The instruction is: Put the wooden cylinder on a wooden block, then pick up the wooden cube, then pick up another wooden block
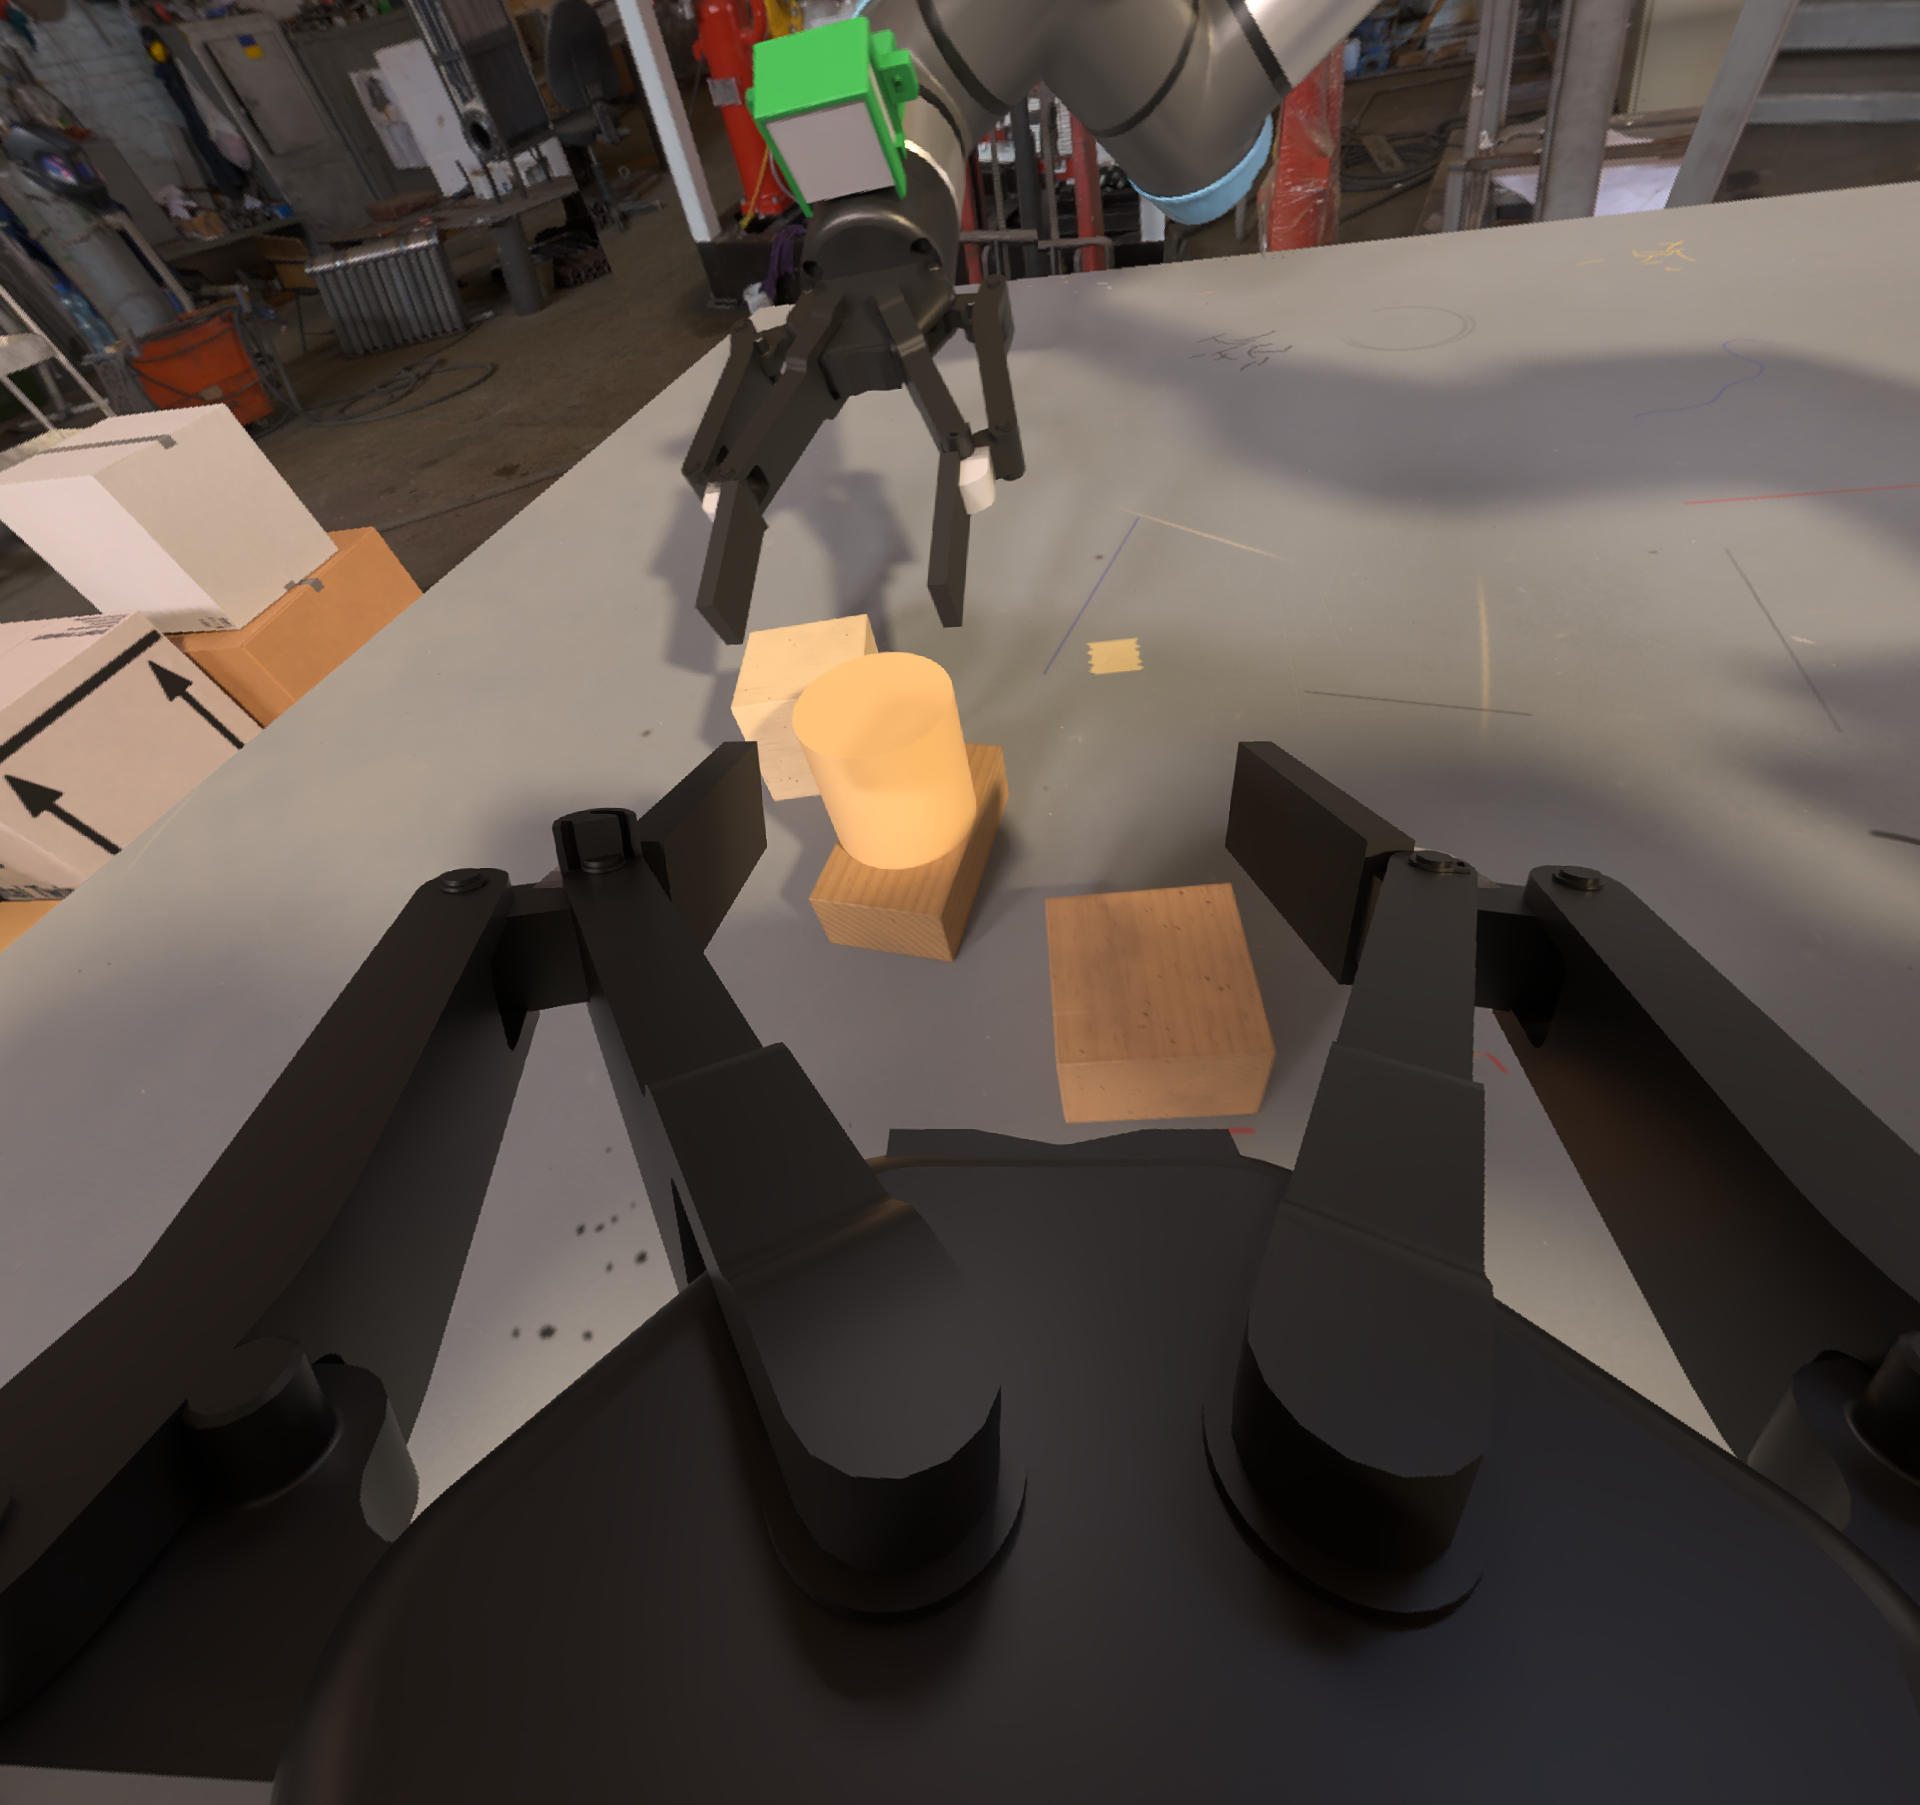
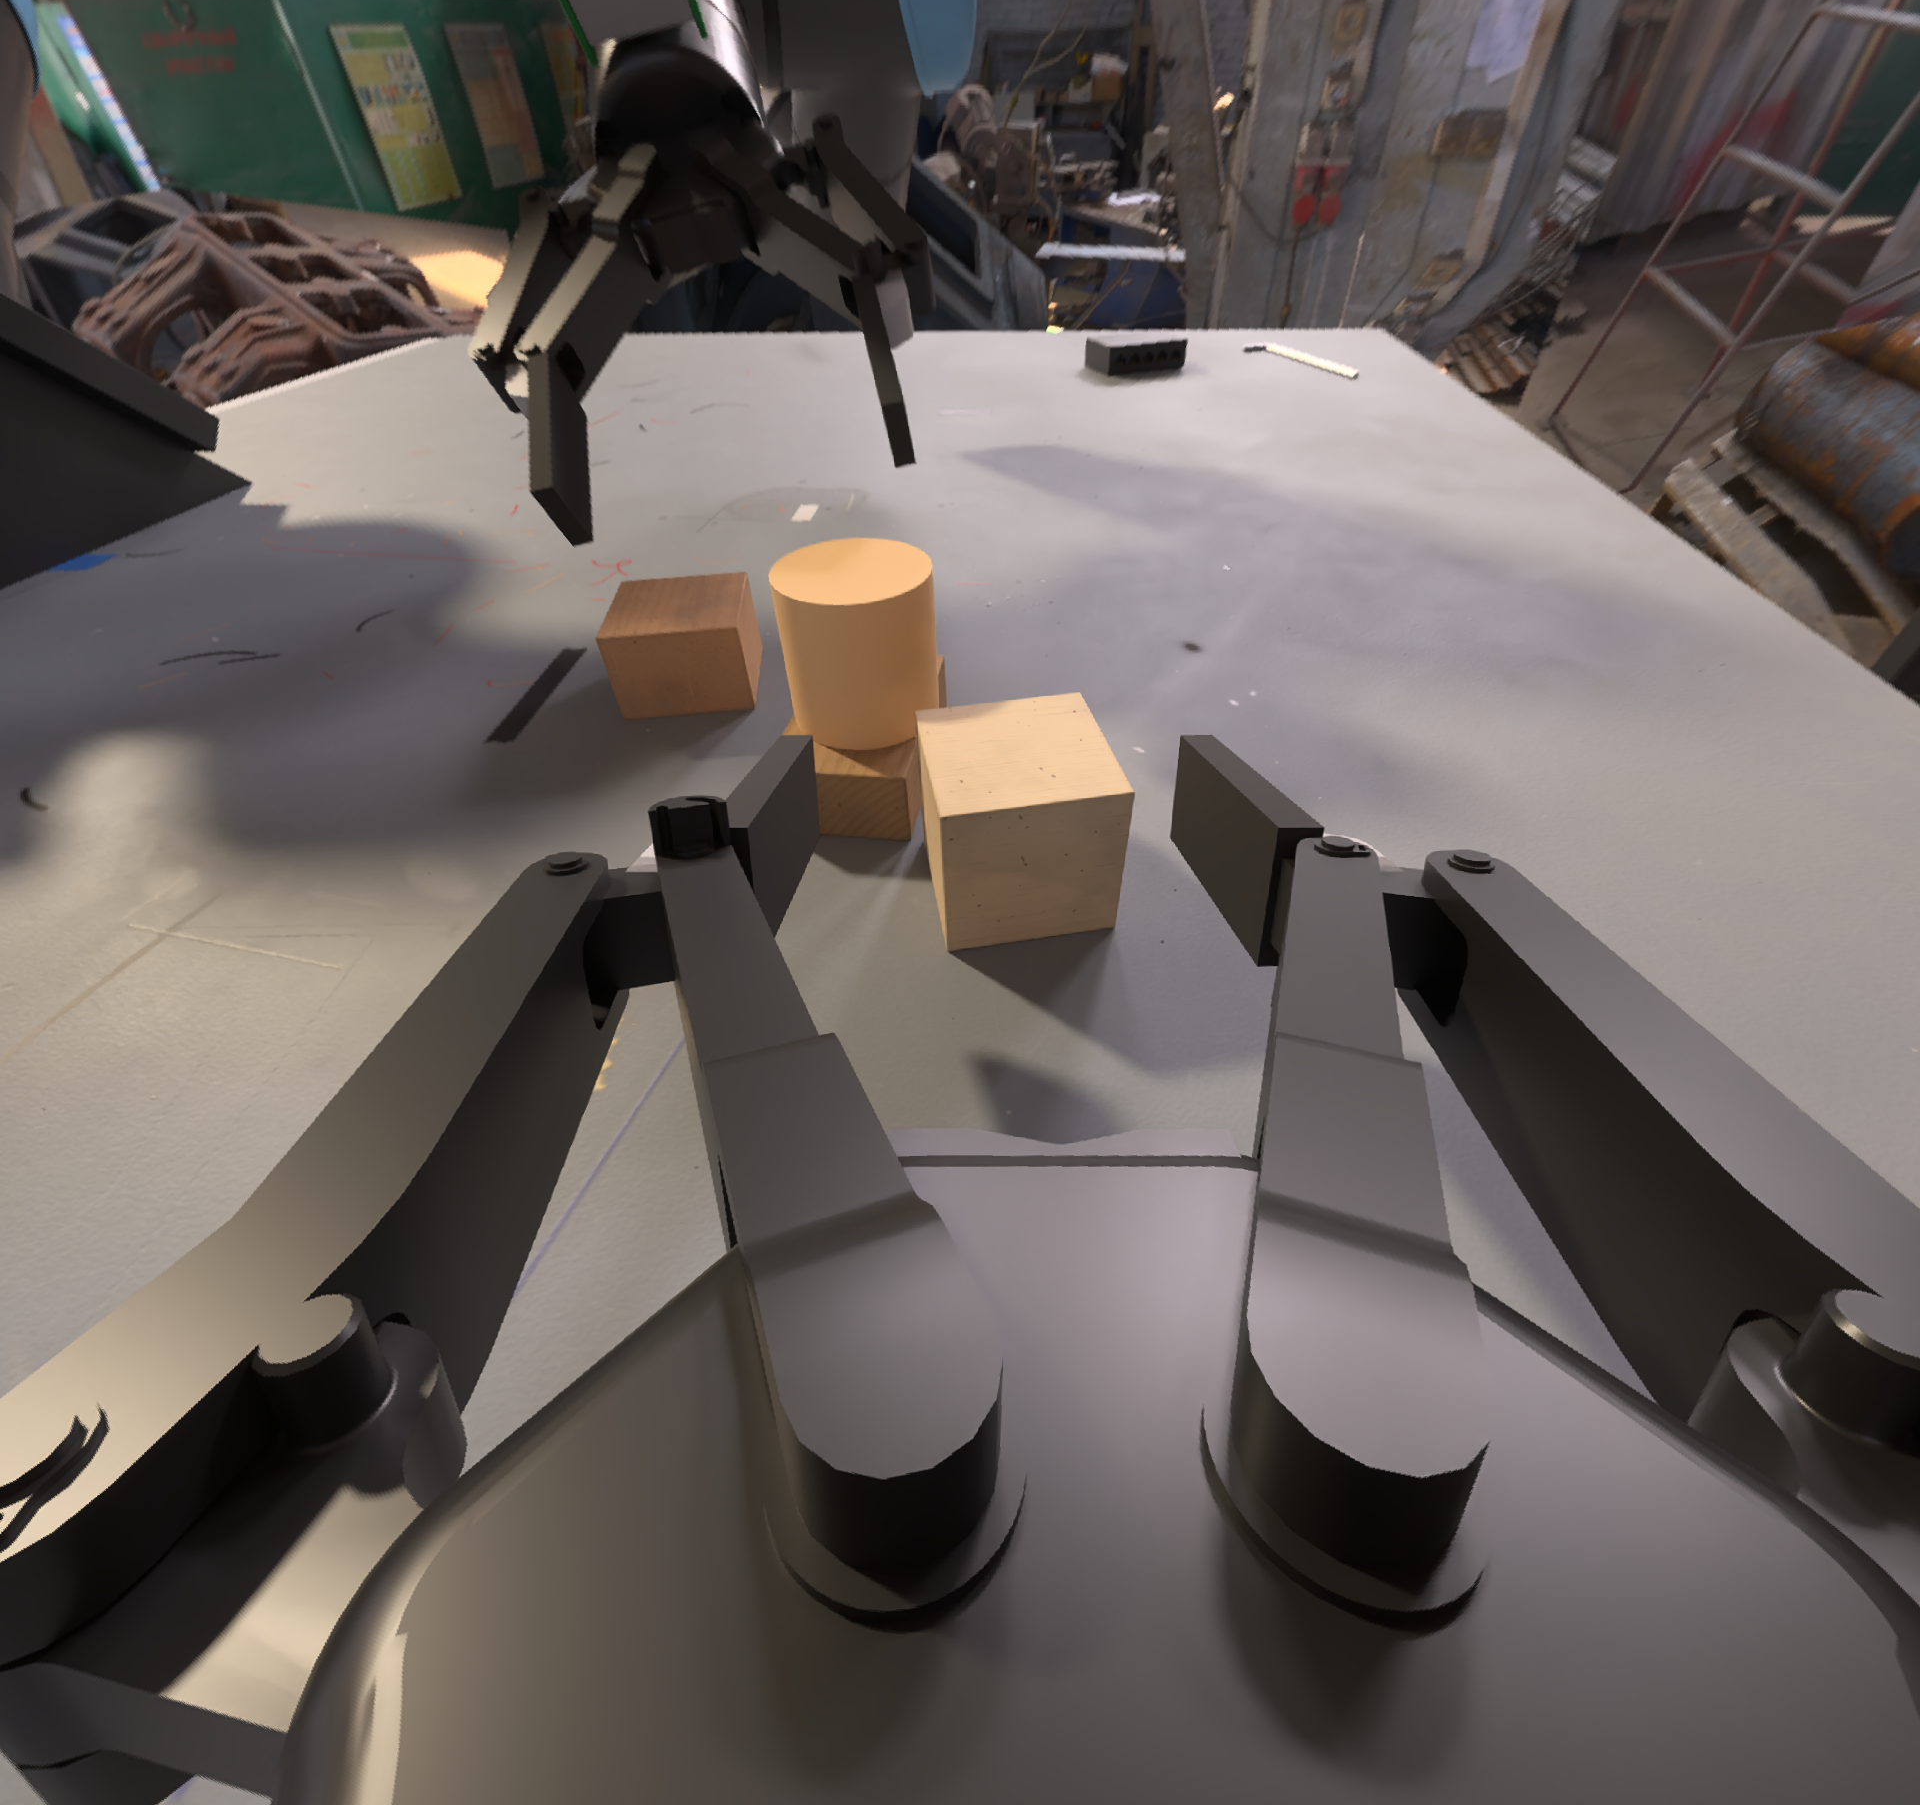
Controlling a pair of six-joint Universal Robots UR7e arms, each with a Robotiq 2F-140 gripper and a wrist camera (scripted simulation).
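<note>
Both jaws wide, empty; cylinder (image 2: 852, 654) hides most of block (image 2: 868, 789) beneath.

The pale cube (image 2: 1023, 820) has open counter (image 2: 1351, 664) on its far right side, but on its other side the low block (image 2: 868, 789) crowds right up against it, with the cylinder (image 2: 852, 654) standing upright on top. The second block (image 2: 681, 643) sits just beside that stack, with bare counter beyond it and only a narrow gap between. Both hands, the left hand (image 1: 997, 851) and the right hand (image 2: 992, 820), hang spread above the counter with nothing between their fingers.
</note>
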